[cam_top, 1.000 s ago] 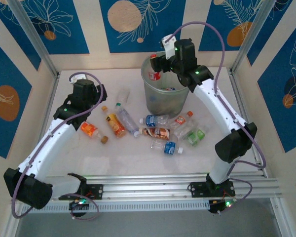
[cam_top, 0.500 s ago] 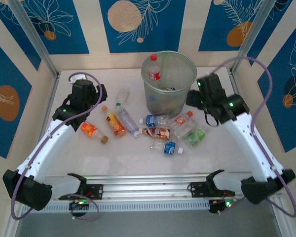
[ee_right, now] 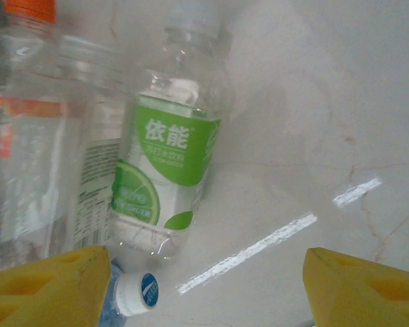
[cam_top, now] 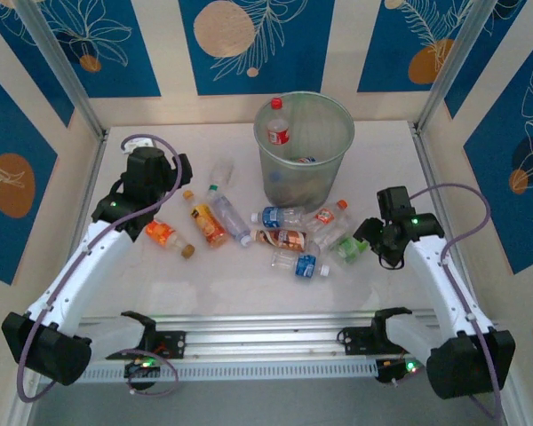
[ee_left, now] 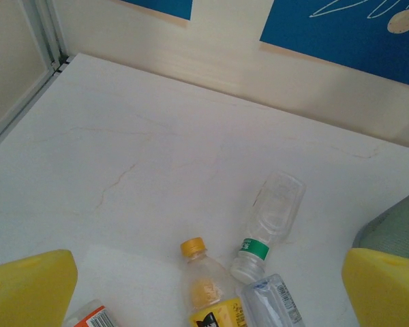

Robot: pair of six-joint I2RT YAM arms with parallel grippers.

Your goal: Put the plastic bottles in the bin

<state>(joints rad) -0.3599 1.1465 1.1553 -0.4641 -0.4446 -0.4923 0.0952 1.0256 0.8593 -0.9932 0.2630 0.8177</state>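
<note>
Right gripper: fingers spread, nothing held, close over the table. The green-label bottle lies just ahead, between the fingers. Left gripper: spread wide, empty, over the yellow-capped bottle and the green-banded bottle. The bin stands upright mid-table with a red-label bottle inside, possibly others. Remaining bottles lie scattered before it.

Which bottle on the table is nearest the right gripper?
The green-labelled bottle, at the cluster's right end beside the right gripper; the other bottles lie farther left.

White arms, black joints, purple cables
</note>
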